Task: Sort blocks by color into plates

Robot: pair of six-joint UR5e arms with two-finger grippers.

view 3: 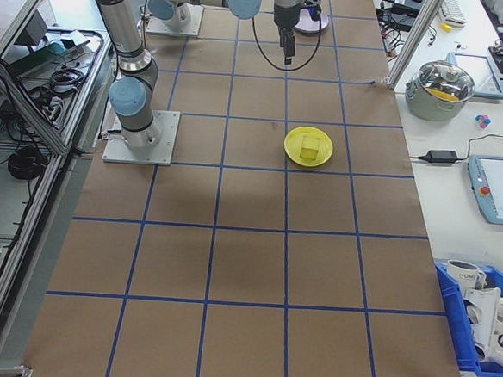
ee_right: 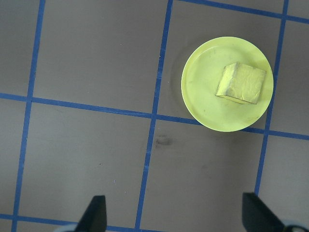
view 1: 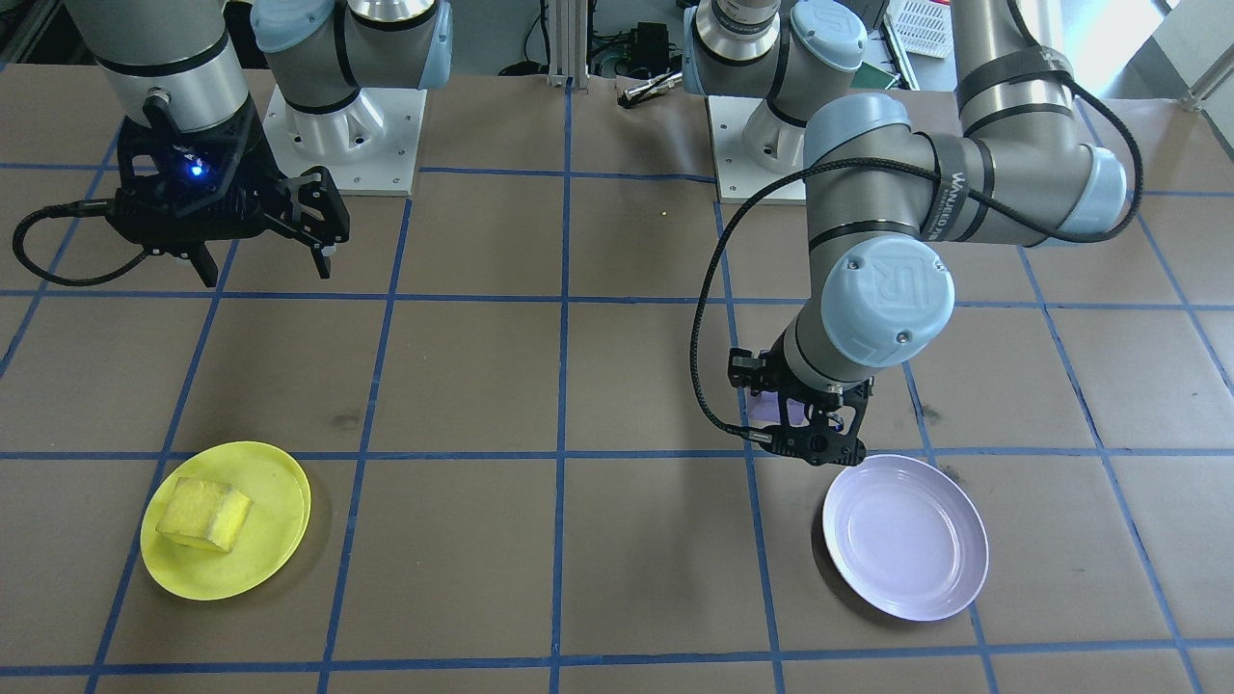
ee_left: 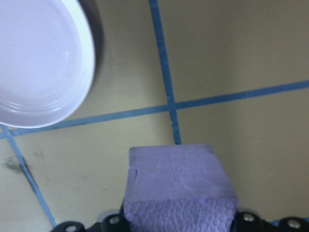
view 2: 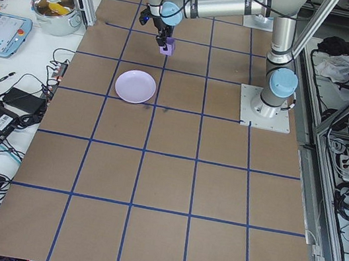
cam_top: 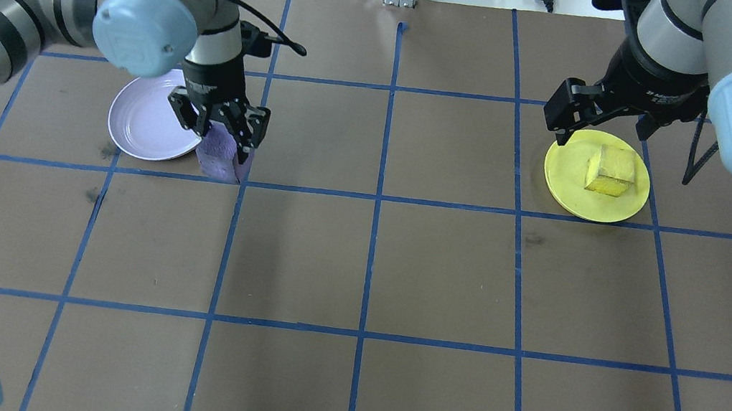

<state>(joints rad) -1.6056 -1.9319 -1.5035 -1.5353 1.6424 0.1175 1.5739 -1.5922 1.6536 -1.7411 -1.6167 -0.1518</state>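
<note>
A lavender-purple block [cam_top: 221, 156] [ee_left: 178, 188] hangs above the table with my left gripper [cam_top: 222, 140] [view 1: 815, 439] shut on it. It is just beside the near-right rim of the lavender plate [cam_top: 146, 122] [view 1: 906, 540] [ee_left: 38, 63], and that plate holds nothing. The yellow block [cam_top: 610, 171] [view 1: 204, 514] [ee_right: 240, 83] lies in the yellow plate [cam_top: 592, 199] [view 1: 265, 487] [ee_right: 203, 92]. My right gripper [cam_top: 602, 133] [view 1: 265, 270] [ee_right: 177, 217] is open, raised well above the table, back from the yellow plate and holding nothing.
Brown paper with a blue tape grid [cam_top: 378, 196] covers the table. The two arm bases [view 1: 342, 125] [view 1: 762, 145] stand at the robot's edge. Side benches hold a lidded pot [view 3: 440, 85], tablets and a blue bin [view 3: 484, 321].
</note>
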